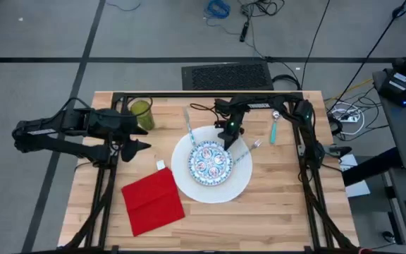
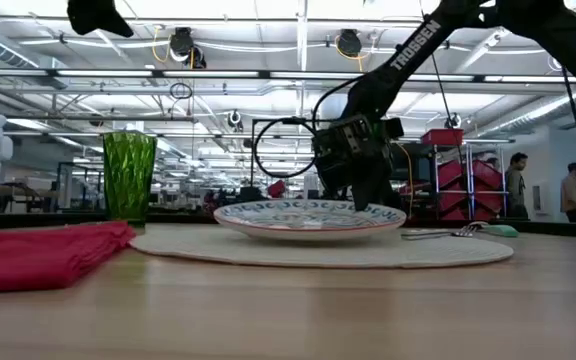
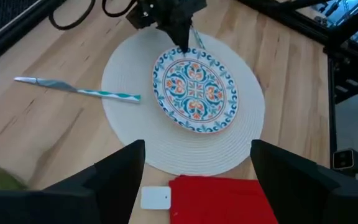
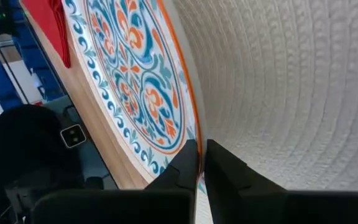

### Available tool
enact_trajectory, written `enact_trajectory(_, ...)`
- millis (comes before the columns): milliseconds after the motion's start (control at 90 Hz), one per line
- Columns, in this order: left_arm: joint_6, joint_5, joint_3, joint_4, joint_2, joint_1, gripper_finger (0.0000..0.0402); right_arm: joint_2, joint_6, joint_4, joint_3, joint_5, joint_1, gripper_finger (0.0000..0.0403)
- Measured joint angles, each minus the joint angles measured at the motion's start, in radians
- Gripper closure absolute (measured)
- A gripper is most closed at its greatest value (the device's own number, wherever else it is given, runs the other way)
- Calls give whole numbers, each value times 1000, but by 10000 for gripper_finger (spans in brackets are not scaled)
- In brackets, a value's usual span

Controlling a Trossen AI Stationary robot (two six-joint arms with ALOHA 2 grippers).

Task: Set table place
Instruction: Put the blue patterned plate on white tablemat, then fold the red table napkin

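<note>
My right gripper (image 1: 229, 143) pinches the rim of the small round blue-patterned ceramic plate (image 1: 210, 162), which sits below my fingertips on the large white woven round plate (image 1: 237, 185). My left gripper (image 1: 138, 145) hangs open beside the red cloth napkin (image 1: 152, 200).

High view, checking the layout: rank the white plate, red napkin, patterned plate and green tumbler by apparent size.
1. white plate
2. red napkin
3. patterned plate
4. green tumbler, partly hidden by the left arm
</note>
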Motion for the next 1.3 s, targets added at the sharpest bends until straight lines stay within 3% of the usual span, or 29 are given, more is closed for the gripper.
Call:
enact_trajectory(289, 0, 0, 0, 1, 0, 0, 123, 0, 4, -19, 0, 18, -5, 343)
enact_trajectory(500, -1, 0, 0, 2, 0, 0, 123, -9, 4, -65, 0, 93, -14, 310)
enact_trajectory(833, -6, 0, 0, 5, 0, 0, 123, -190, 3, -103, 0, 114, -84, 274)
enact_trajectory(956, -27, 0, 0, 5, 0, 0, 123, -311, 31, -140, 0, 150, -62, 276)
enact_trajectory(1078, -27, 0, 0, 5, 0, 0, 123, -433, 120, -161, 0, 317, 20, 289)
enact_trajectory(1178, -27, -9, -15, 24, 0, 0, 123, -515, 200, -156, 0, 424, 116, 311)
enact_trajectory(1300, -25, -33, -56, 42, 0, 0, 123, -570, 293, -118, 0, 474, 233, 352)
